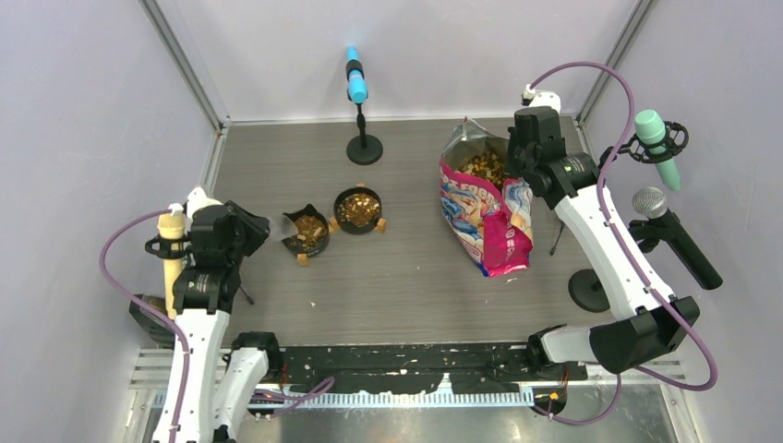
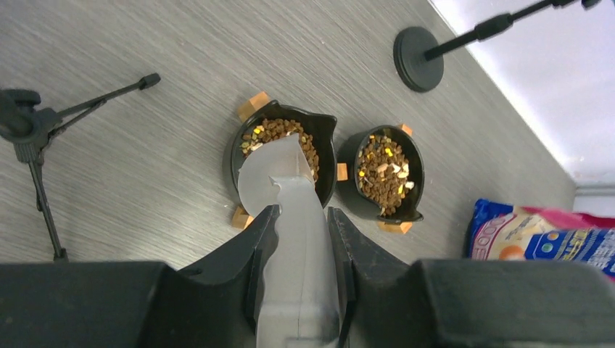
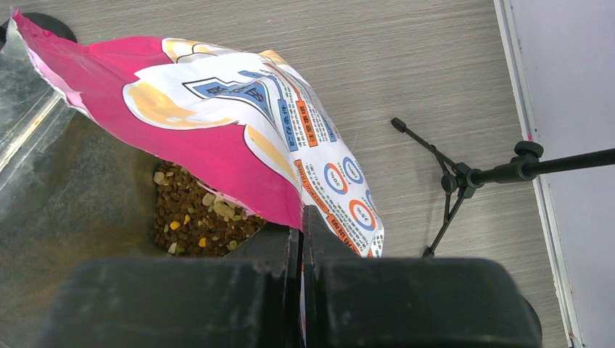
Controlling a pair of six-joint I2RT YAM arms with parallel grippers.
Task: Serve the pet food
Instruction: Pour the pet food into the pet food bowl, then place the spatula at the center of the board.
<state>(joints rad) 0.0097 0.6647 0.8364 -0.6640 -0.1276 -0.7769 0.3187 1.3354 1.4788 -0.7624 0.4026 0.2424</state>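
Note:
The pet food, small brown and tan kibble, fills two black bowls [image 1: 307,233] [image 1: 358,210] and shows in the open mouth of the pink, white and blue bag [image 1: 489,221]. My left gripper [image 2: 301,214] is shut on the handle of a grey scoop [image 2: 279,174]. The scoop's blade reaches over the left bowl's kibble [image 2: 275,130]. The other bowl's kibble [image 2: 384,170] lies to the right. My right gripper [image 3: 301,217] is shut on the bag's rim [image 3: 239,123] and holds it open above the kibble [image 3: 192,217] inside.
A blue microphone on a round-base stand [image 1: 365,149] stands at the back. A green microphone [image 1: 657,138] and a grey one [image 1: 660,217] stand at the right, with a round base [image 1: 589,289]. A small tripod [image 2: 40,145] stands left of the bowls.

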